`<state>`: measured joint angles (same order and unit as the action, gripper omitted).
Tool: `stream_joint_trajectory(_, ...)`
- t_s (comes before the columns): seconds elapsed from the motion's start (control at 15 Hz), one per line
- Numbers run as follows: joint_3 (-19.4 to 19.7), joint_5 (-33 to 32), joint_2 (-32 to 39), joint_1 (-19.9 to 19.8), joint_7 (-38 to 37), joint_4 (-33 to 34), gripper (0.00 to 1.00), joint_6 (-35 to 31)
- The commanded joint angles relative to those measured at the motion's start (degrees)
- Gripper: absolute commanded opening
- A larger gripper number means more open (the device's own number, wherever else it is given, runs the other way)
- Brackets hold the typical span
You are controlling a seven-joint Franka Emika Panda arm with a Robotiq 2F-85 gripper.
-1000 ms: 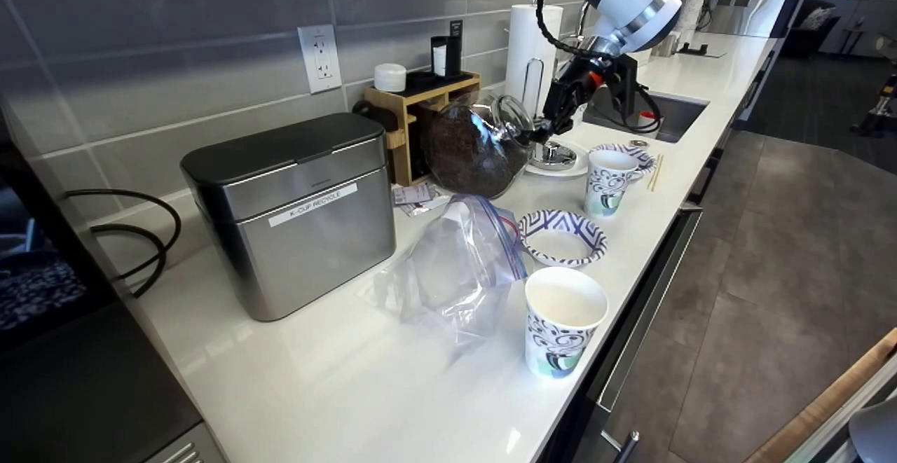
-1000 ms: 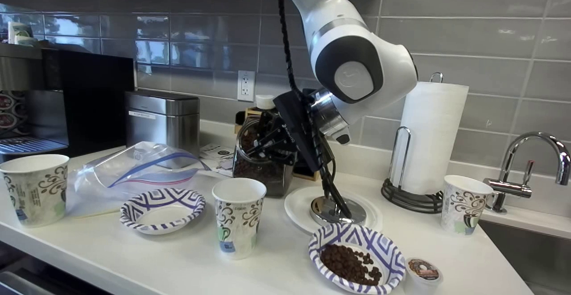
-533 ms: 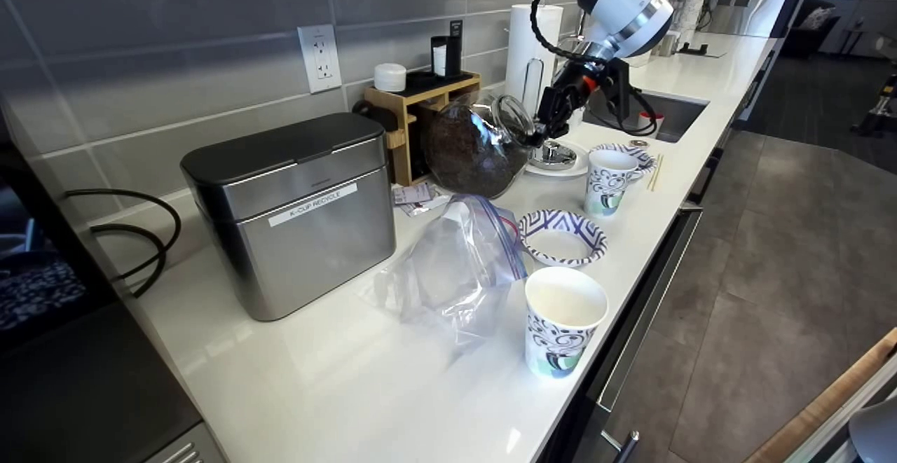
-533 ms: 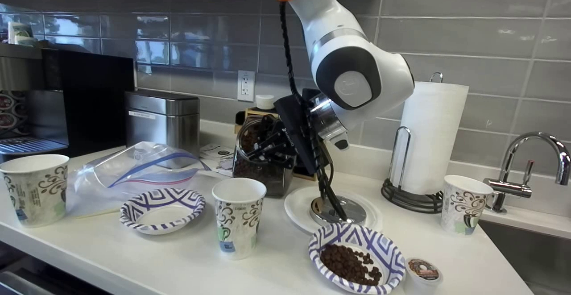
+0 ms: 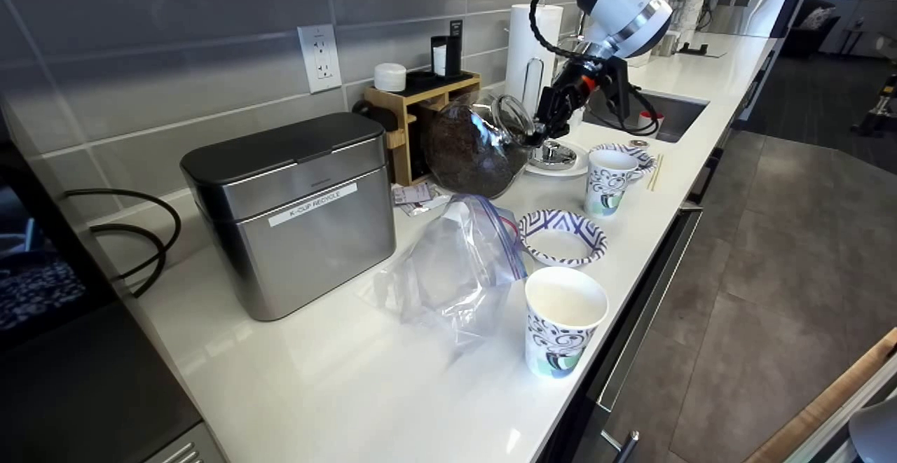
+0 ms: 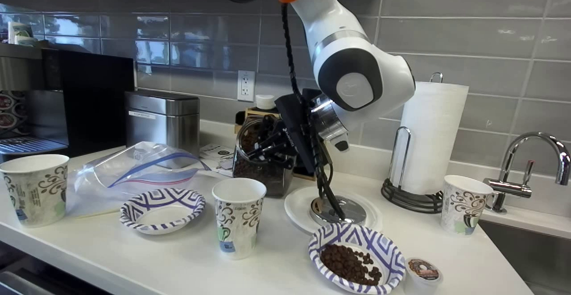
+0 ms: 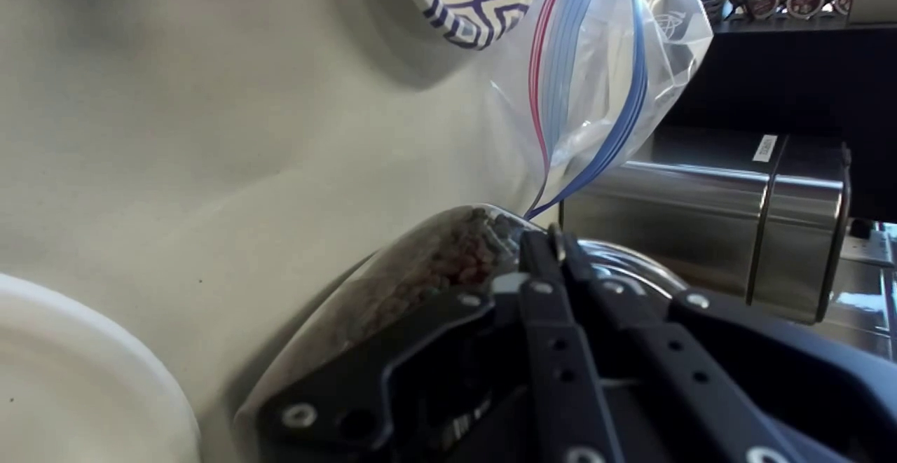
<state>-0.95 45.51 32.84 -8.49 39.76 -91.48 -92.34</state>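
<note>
1. The glass jar rests on the white countertop, toward the tiled wall and well back from the counter's front edge.
2. A wooden organizer is just behind it; a zip-top plastic bag lies near one side, and on the other a narrow strip of counter parts it from a white plate.
3. Much of its round mouth is hidden by the gripper in the wrist view.
4. Dark coffee beans show through the reflective glass.
5. The fingers stand close together at the lip, a thin sliver between their tips; I cannot tell whether they clamp the rim.
6. Farther out, a paper cup and a patterned paper bowl stand near the front edge; the wrist view cuts off plate and bowl.
</note>
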Motion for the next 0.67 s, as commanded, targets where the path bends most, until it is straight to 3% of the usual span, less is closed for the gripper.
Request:
stream_joint_trajectory(0.0, -0.5, -0.1, 1.2, -0.6, -1.8, 1.5, 0.36, 1.4)
stream_joint_trajectory(0.6, 0.0, -2.8, -0.5, -0.3, -3.6, 1.2, 1.00, 3.5)
